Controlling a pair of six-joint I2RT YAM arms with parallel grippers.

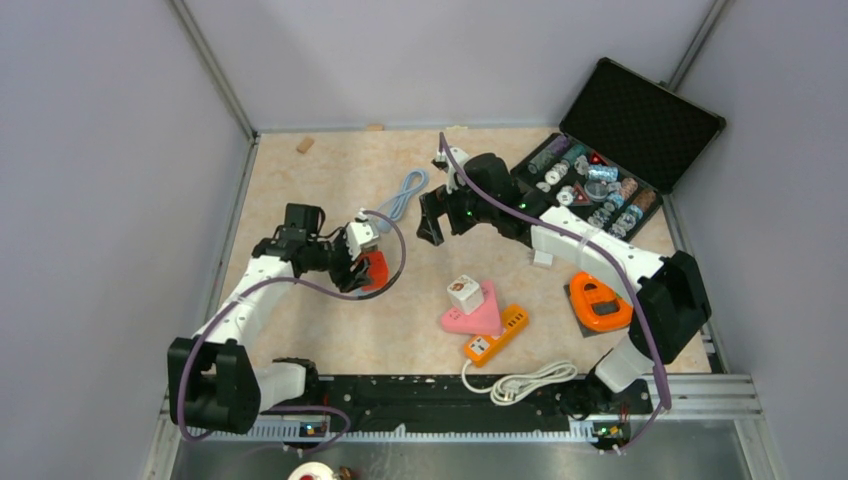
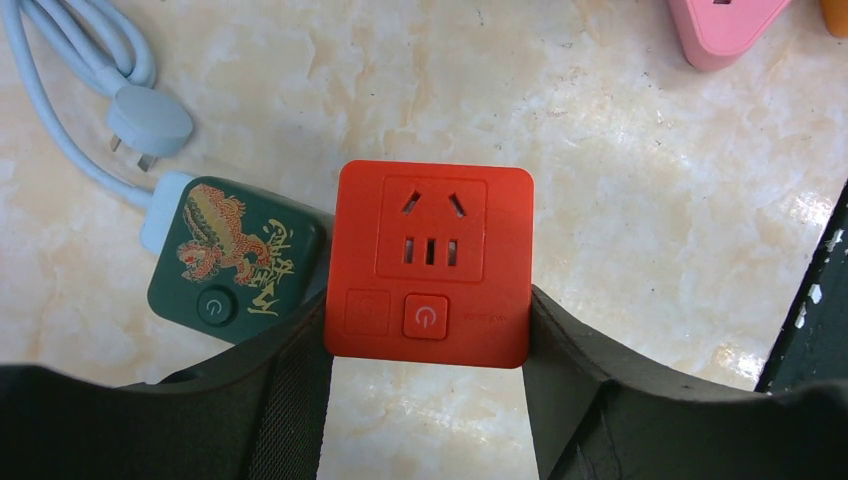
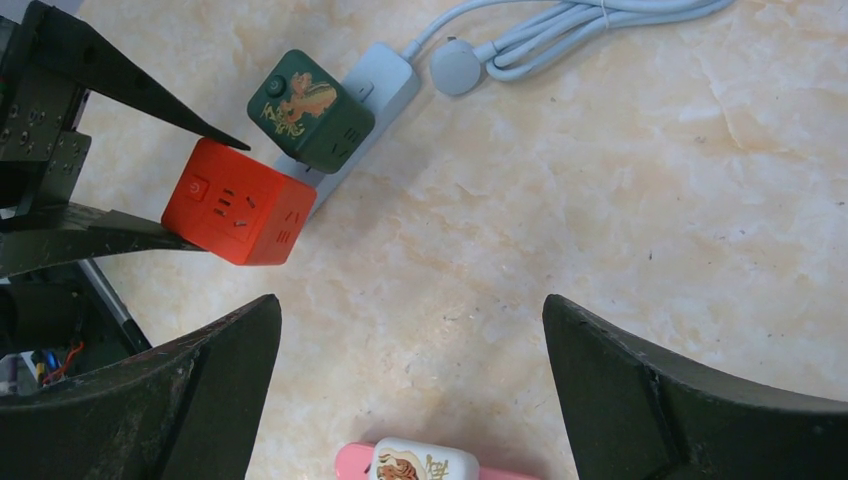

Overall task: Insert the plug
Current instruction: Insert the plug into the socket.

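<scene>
Marble tabletop (image 1: 330, 170); open case (image 1: 640, 110) holds chips (image 1: 590, 185); left fingers (image 2: 600, 400) clamp red cube (image 2: 430, 265); right fingers (image 3: 680, 390) spread.

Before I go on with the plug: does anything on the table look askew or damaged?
No damage or spill. The pink socket block seems to rest partly on the orange power strip, askew. The left claw grips the red socket cube.

I work on a beige marbled table (image 1: 390, 320), boxed in by plain grey walls (image 1: 100, 200) left, far and right. A black rail (image 1: 440, 392) runs along its near edge. Light is even.
</scene>
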